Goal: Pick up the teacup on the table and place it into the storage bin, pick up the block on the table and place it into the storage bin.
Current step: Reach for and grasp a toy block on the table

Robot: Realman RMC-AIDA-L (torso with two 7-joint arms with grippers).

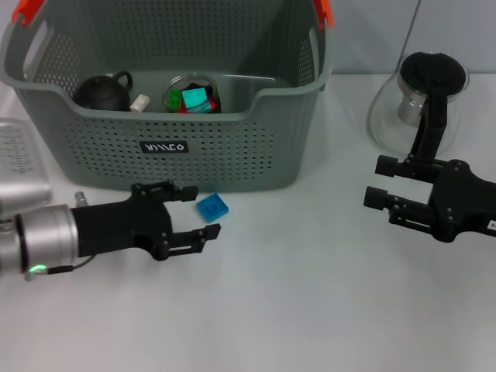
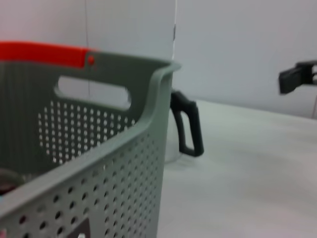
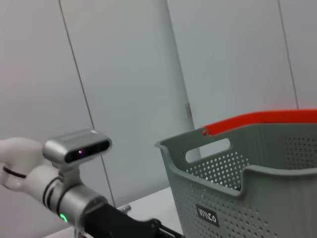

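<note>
Blue block [image 1: 211, 207] lies flat on the table [image 1: 310, 294], just before the storage bin's [image 1: 232, 155] front wall. Left gripper [image 1: 203, 211] is still just short of it, fingers wide. Judged light, rigid; grip its opposite side faces. Right gripper [image 1: 377, 194] idle, open, near the table's right edge.

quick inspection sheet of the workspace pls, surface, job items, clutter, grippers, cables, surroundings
surface: white table, nothing spilled on it that I can see
storage bin: grey perforated basket at the back of the table, orange handle clips, black label on front
block: blue, flat on the table just in front of the bin, not gripped
teacup: no cup seen on the table; inside the bin are a dark teapot and a clear container of coloured pieces
clutter: glass jug with a black handle, to the right of the bin
left gripper: open, low, beside the block
right gripper: open, holding nothing, in front of the jug
cables: a black one on the left arm, near its wrist
surroundings: plain pale wall panels
</note>
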